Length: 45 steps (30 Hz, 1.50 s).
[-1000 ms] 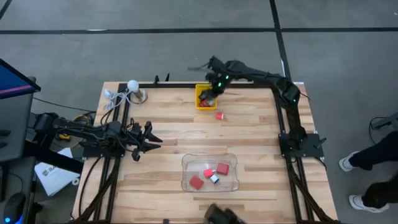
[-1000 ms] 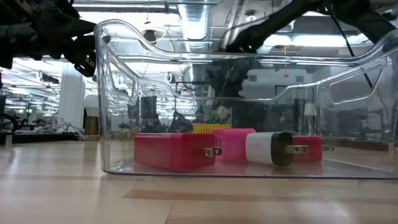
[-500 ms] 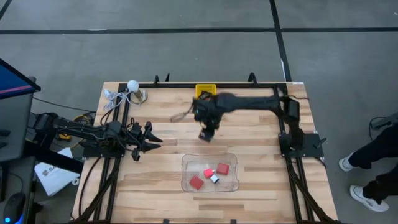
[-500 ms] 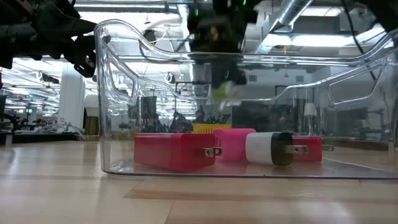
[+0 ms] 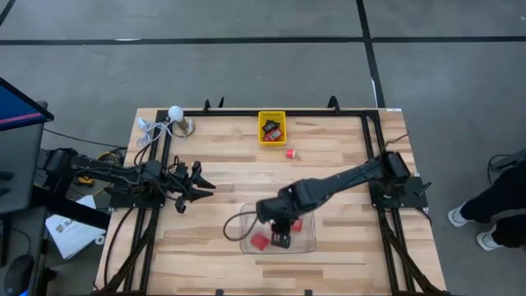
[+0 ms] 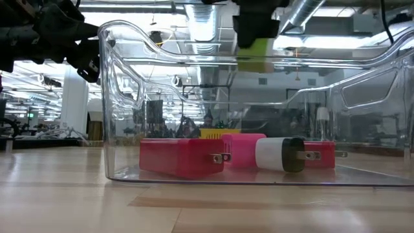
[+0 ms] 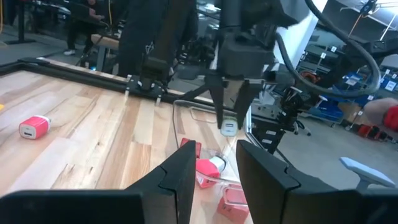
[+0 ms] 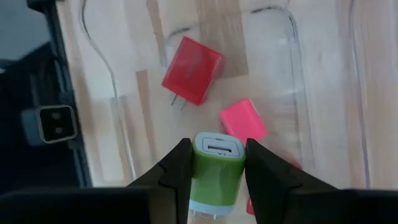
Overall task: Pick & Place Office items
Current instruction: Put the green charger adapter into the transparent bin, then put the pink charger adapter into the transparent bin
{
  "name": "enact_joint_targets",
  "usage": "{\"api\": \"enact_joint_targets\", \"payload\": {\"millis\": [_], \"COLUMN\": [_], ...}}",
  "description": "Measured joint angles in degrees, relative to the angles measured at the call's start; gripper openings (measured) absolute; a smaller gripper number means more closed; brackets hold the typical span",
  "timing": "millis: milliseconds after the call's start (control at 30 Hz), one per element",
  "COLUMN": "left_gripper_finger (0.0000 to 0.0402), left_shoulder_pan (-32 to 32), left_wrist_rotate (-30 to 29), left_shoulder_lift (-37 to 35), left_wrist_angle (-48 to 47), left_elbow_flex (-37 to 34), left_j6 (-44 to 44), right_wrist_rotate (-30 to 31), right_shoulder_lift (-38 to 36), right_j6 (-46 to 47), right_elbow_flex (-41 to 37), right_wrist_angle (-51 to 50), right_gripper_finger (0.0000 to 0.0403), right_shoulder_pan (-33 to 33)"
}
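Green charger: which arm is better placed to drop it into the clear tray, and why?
Right. Its end effector holds the green charger directly above the clear tray; the left end effector waits empty beside it.

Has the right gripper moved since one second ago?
Yes. The right gripper went from the yellow basket to above the clear tray.

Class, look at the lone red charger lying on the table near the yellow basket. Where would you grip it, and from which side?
Take the red charger across its mid-body, on its two long flat sides, coming straight down from above. It lies flat on the bare table, apart from the yellow basket, so a top approach looks unobstructed.
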Motion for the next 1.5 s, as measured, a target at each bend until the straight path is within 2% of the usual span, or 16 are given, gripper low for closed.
{"api": "enact_joint_targets", "payload": {"millis": [167,267,400,500,633,800,933,1100,1167,1333,1500], "left_gripper_finger": [0.0114,0.0114,0.0114,0.0114,0.0114,0.0114,0.0114,0.0114,0.0114,0.0114,0.0114], "left_shoulder_pan": [0.0,0.0,0.0,0.0,0.0,0.0,0.0,0.0,0.0,0.0,0.0], "left_wrist_rotate": [0.0,0.0,0.0,0.0,0.0,0.0,0.0,0.0,0.0,0.0,0.0], "left_shoulder_lift": [0.0,0.0,0.0,0.0,0.0,0.0,0.0,0.0,0.0,0.0,0.0], "left_wrist_angle": [0.0,-0.1,-0.1,-0.2,-0.3,-0.3,-0.3,-0.4,-0.6,-0.6,-0.6], "left_elbow_flex": [0.0,0.0,0.0,0.0,0.0,0.0,0.0,0.0,0.0,0.0,0.0], "left_j6": [0.0,0.0,0.0,0.0,-0.7,-0.9,-1.0,-1.1,-1.1,-1.1,-1.1], "right_wrist_rotate": [7.3,11.2,13.1,15.0,20.2,23.4,22.2,13.8,12.7,11.3,5.5], "right_shoulder_lift": [0.0,0.0,0.0,0.0,-1.0,-6.2,-10.0,-11.7,-11.6,-11.0,-11.3], "right_j6": [-0.5,-1.1,-0.2,0.9,1.4,-0.1,-2.9,-10.6,-14.5,-21.7,-25.5], "right_elbow_flex": [0.0,0.0,0.0,0.0,0.0,0.0,0.0,0.1,0.0,-0.1,-5.7], "right_wrist_angle": [-2.0,-2.4,-3.6,-6.0,-11.1,-13.4,-13.3,-11.8,-11.3,-9.3,-6.3], "right_gripper_finger": [0.012,0.0155,0.0213,0.0241,0.0245,0.0239,0.024,0.024,0.024,0.024,0.024], "right_shoulder_pan": [2.2,2.9,3.3,3.3,2.0,-4.6,-12.6,-23.2,-26.3,-31.1,-35.3]}}
